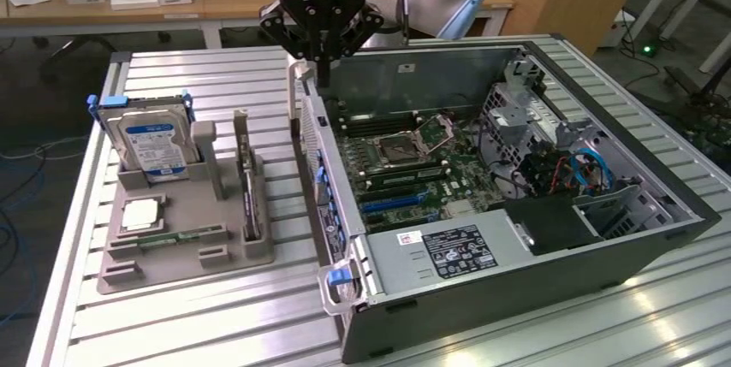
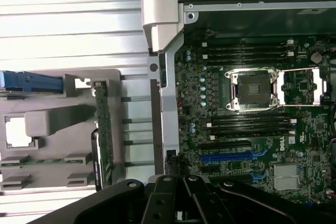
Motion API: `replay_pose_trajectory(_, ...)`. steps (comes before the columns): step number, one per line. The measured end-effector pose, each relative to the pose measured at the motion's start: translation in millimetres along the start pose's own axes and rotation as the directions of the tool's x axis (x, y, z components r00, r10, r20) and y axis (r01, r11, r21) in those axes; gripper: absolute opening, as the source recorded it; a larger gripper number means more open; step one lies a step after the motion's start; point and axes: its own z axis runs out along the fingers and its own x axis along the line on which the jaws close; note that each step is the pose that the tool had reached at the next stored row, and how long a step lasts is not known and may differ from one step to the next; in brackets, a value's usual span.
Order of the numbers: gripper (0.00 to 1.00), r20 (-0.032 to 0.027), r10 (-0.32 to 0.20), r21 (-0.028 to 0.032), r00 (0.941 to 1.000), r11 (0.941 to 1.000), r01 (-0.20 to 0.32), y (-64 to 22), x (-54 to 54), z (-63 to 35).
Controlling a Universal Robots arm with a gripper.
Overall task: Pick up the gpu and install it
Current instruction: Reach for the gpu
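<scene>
Gpu was not yet held. On the counter, just beside the open computer case, it stood on edge in the grey holder. The pincer, clenched empty, hung over the case's wall and might strike it.
</scene>
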Motion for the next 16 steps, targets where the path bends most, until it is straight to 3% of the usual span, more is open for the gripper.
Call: replay_pose_trajectory(16, 0.11, -0.0002, 0.0, 0.0, 1.0, 1.0, 0.0, -1.7, 22.8, -0.3)
